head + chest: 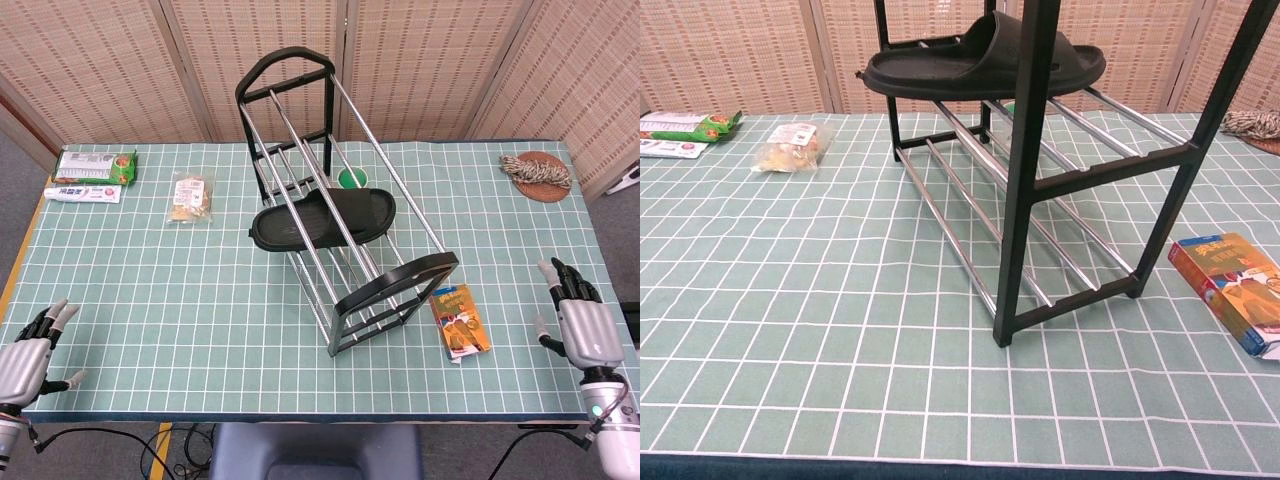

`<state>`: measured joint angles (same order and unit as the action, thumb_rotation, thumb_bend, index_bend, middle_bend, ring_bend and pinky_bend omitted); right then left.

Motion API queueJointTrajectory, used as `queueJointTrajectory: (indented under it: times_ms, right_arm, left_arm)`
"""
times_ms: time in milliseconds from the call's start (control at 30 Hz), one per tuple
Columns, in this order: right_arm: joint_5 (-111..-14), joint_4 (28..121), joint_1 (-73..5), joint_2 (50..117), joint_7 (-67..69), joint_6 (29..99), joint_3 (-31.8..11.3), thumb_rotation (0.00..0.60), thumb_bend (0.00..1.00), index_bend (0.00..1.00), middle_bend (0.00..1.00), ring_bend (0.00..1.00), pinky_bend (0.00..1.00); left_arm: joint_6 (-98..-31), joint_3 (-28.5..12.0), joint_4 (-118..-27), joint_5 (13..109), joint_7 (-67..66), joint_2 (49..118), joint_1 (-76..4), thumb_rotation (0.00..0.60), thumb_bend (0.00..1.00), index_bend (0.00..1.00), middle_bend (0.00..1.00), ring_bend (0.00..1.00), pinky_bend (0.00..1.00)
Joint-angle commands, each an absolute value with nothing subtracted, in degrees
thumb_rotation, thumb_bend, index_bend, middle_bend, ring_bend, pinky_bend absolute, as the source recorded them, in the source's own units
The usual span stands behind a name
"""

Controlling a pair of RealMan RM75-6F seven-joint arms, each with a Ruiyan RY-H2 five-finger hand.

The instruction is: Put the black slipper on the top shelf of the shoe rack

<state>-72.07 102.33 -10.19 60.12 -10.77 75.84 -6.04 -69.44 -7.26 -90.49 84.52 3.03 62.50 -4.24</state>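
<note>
The black slipper [323, 219] lies flat across the middle shelf bars of the black-and-chrome shoe rack [392, 290] in the middle of the table; the chest view shows the slipper [980, 62] resting on the middle rails of the rack [1025, 180]. My left hand [27, 363] hovers at the table's near left corner, fingers spread, holding nothing. My right hand [580, 328] sits at the near right edge, also empty with fingers apart. Neither hand appears in the chest view.
An orange box [461, 321] lies right of the rack's foot. A snack bag [191, 196], a toothpaste box [82, 193] and a green packet [94, 164] sit at the far left. A green lid [352, 179] lies under the rack, a rope coaster [538, 169] far right.
</note>
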Motion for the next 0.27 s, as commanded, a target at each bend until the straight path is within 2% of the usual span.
queueJointTrajectory:
  times_ms: [33,267]
  right_arm:
    - [-74.4,103.9,-8.8,58.8,-9.1,78.3,-5.8,0.600,0.45,0.00,0.00,0.00,0.12]
    - [-77.3,104.2,-8.7,58.8,-9.2,78.6,-4.9,0.600,0.45,0.00,0.00,0.00,0.12]
  left_arm:
    - [-71.7,-5.5,-91.8,84.6,-1.0,63.6,-3.8,0.600,0.17,0.07,0.02,0.00,0.15]
    - [-74.9,-4.1,-93.8,86.0,-1.9,63.0,-3.4,0.600,0.17,0.07,0.02,0.00,0.15]
